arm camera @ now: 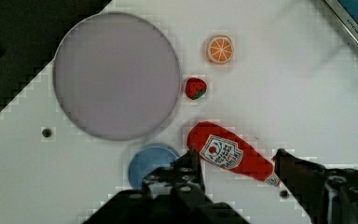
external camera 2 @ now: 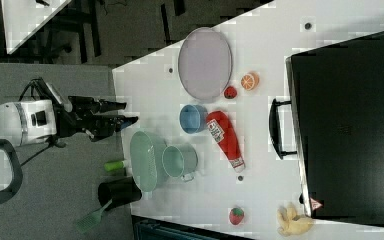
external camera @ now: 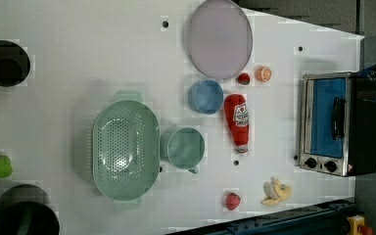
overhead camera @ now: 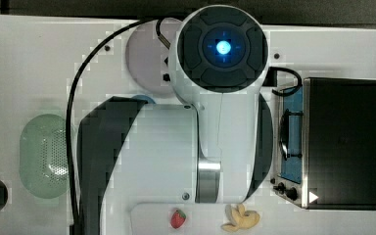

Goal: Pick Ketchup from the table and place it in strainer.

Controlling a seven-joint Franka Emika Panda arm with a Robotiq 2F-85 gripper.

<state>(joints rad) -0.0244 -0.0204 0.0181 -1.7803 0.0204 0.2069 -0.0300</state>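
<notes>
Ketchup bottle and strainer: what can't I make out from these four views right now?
- Ketchup: the top view has it under the white arm.
- Its label text: too small in the left view and the wrist view.
- Strainer: its right edge in the top view is covered by the arm.
- Gripper: height above the bottle unclear.

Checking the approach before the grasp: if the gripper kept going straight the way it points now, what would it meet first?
Most likely the Ketchup. In the wrist view the open gripper looks down at the table with the bottle lying between its fingers. It hangs well above the table in the right view, so the exact landing spot is uncertain.
</notes>
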